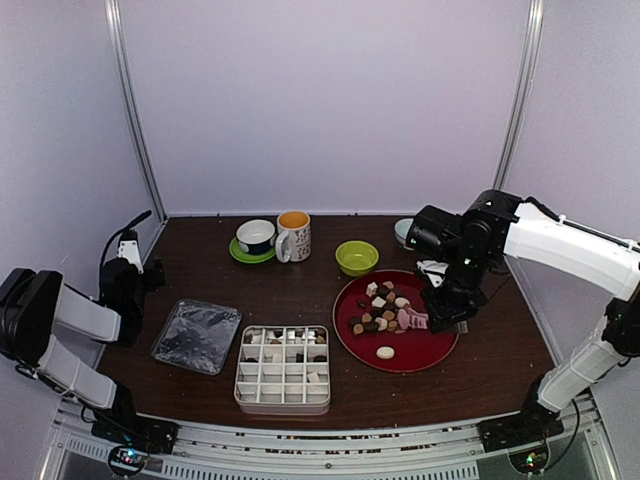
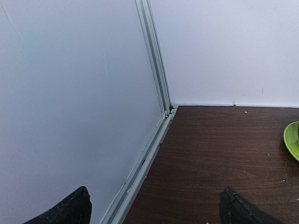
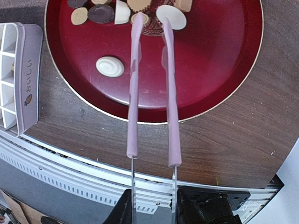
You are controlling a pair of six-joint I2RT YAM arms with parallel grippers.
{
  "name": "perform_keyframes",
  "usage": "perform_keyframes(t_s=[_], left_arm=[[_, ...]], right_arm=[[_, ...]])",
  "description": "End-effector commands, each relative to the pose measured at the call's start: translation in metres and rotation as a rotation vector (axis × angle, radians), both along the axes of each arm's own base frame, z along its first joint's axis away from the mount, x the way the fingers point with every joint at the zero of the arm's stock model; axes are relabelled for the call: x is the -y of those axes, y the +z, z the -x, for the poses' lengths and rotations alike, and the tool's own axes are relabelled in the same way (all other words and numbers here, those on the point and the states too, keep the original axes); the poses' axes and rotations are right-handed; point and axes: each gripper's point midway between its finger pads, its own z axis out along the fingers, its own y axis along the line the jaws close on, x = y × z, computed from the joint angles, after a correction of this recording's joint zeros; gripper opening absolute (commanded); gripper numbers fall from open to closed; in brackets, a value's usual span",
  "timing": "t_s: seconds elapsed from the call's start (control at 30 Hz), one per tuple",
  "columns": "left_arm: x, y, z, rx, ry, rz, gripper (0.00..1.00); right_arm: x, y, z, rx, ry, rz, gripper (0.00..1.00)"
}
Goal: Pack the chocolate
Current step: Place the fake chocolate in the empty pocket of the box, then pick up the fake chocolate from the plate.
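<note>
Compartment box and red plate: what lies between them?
Nothing: only a strip of bare table separates compartment box from red plate, clearest in the right wrist view.

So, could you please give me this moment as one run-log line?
right gripper: shut on pink tongs, tips at chocolate on red plate | left gripper: open, by wall | box: partly filled

Plate (image 1: 432,350) sat right of centre on the counter (image 1: 300,290), with the chocolate (image 1: 380,308) heaped on its rear half and one piece (image 1: 385,352) apart near the front. Tongs (image 1: 411,320) reached in from the right, tips at the heap. Compartment tray (image 1: 284,408) stood left of the plate, lid (image 1: 197,335) further left. Behind, left to right: cup (image 1: 256,235) on saucer (image 1: 240,255), mug (image 1: 293,236), bowl (image 1: 357,257).
</note>
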Motion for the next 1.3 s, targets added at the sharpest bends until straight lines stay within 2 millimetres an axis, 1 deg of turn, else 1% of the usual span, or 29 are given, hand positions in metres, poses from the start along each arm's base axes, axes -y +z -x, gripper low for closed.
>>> perform_keyframes(t_s=[0.0,0.17,0.27,0.43,0.6,0.77,0.93,1.27], left_arm=[[-0.003,0.013,-0.004,0.049,0.011,0.01,0.98],[-0.003,0.012,-0.004,0.048,0.012,0.011,0.98],[-0.003,0.013,-0.004,0.051,0.012,0.01,0.98],[-0.003,0.013,-0.004,0.049,0.013,0.01,0.98],[-0.003,0.012,-0.004,0.049,0.012,0.011,0.98],[-0.003,0.012,-0.004,0.049,0.012,0.011,0.98],[-0.003,0.012,-0.004,0.048,0.012,0.01,0.98],[-0.003,0.012,-0.004,0.049,0.013,0.011,0.98]], right_arm=[[0.015,-0.001,-0.009,0.021,-0.057,0.02,0.29],[0.019,-0.004,-0.019,0.009,-0.071,0.007,0.3],[0.021,-0.005,-0.022,0.005,-0.067,0.009,0.3],[0.025,-0.004,-0.025,0.003,-0.076,0.006,0.32],[0.025,-0.01,-0.023,-0.033,-0.075,0.0,0.32],[0.026,-0.009,-0.026,-0.034,-0.077,-0.003,0.33],[0.023,-0.017,-0.02,-0.086,-0.068,-0.021,0.33],[0.016,-0.026,-0.027,-0.108,-0.046,-0.024,0.36]])
